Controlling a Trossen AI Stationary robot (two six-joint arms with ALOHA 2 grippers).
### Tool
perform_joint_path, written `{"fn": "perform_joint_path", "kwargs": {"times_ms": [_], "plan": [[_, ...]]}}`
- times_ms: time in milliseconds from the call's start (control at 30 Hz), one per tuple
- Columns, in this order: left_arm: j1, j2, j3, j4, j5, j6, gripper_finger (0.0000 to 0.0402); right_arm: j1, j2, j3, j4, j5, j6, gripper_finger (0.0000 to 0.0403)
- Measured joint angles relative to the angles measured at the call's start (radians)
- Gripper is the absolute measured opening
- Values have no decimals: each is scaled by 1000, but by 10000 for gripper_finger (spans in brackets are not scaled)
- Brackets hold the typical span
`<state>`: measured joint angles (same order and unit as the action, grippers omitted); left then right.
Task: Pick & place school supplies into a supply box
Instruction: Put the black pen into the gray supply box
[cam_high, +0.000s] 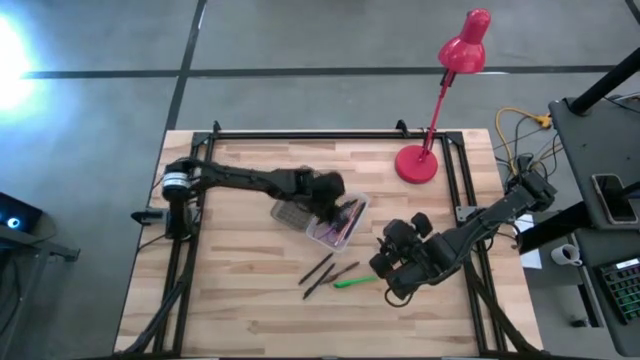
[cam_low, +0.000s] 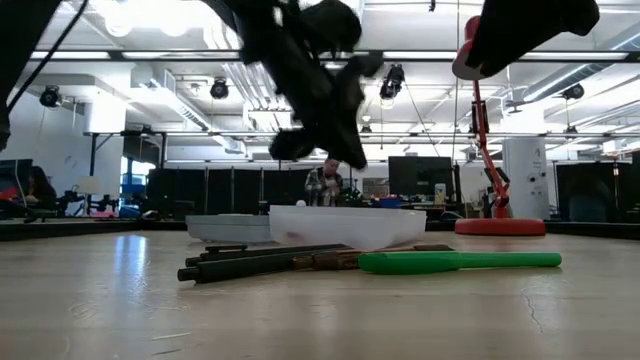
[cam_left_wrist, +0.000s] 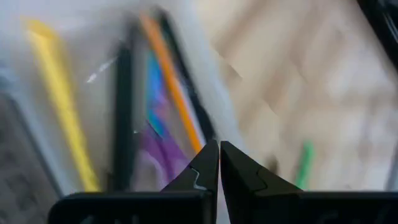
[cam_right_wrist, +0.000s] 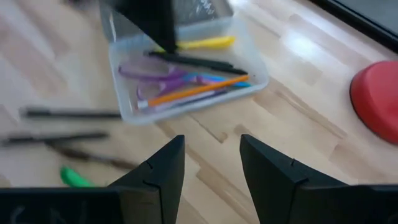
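Above the supply box (cam_high: 335, 222) mid-counter, your left gripper (cam_high: 328, 196) hovers, fingers together and empty. Your right gripper (cam_high: 392, 262), fingers apart, sits near the green pen (cam_high: 354, 282) and dark pencils (cam_high: 322, 270); descend carelessly and you could scatter them.

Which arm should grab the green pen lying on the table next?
Probably the right. The right hand is open beside the green pen, while the left hand is shut above the supply box.
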<state>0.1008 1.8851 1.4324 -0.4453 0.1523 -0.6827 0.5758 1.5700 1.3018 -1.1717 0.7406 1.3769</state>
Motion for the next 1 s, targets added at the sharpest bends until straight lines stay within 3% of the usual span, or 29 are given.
{"fn": "perform_joint_path", "kwargs": {"times_ms": [167, 333, 667, 1000], "plan": [[-124, -79, -20, -83, 13, 78, 0, 0, 0, -8, 2, -41, -128, 146], [-240, -92, -67, -211, -137, -2, 28, -3, 0, -18, 1, -39, -124, 146], [-311, -92, -211, -56, -155, -275, 137, -8, 0, -59, 12, -35, -108, 146], [-367, -22, -159, -60, -218, -288, 148, -7, 0, -88, 20, -36, 4, 146]]}}
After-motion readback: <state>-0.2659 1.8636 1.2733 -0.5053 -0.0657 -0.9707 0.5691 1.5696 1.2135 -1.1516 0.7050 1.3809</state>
